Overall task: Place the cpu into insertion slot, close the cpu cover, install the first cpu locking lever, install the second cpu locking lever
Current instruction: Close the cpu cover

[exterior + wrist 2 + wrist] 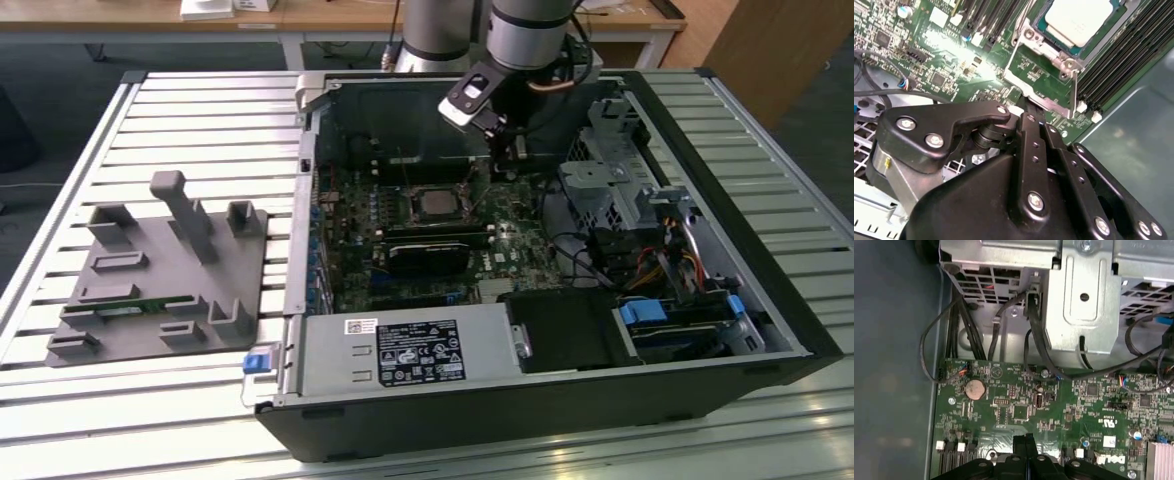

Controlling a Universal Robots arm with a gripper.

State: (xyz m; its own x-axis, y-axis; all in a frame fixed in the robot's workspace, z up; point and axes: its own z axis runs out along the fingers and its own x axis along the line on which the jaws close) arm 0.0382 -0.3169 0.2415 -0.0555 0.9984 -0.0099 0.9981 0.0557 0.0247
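The cpu (1081, 20) lies with its silvery top up in the insertion slot (1041, 21) on the green board; in the exterior view the cpu (434, 203) sits mid-case. The cpu cover (1030, 87) is swung open away from the slot, and the board shows through its window. A thin locking lever (1074, 92) stands beside it. My gripper (1030, 112) is shut, with its tips at the cover's free edge; I cannot tell whether they pinch it. In the exterior view the gripper (509, 165) hangs to the right of the slot. The first wrist view shows the gripper (1024, 440) tips together just above the board.
A metal drive cage (614, 190) and cables (974, 335) crowd the exterior view's right. A black card (427, 250) and the power supply (400, 350) lie nearer the front. Memory slots (1124, 55) flank the socket. A grey fixture block (160, 270) stands outside the case.
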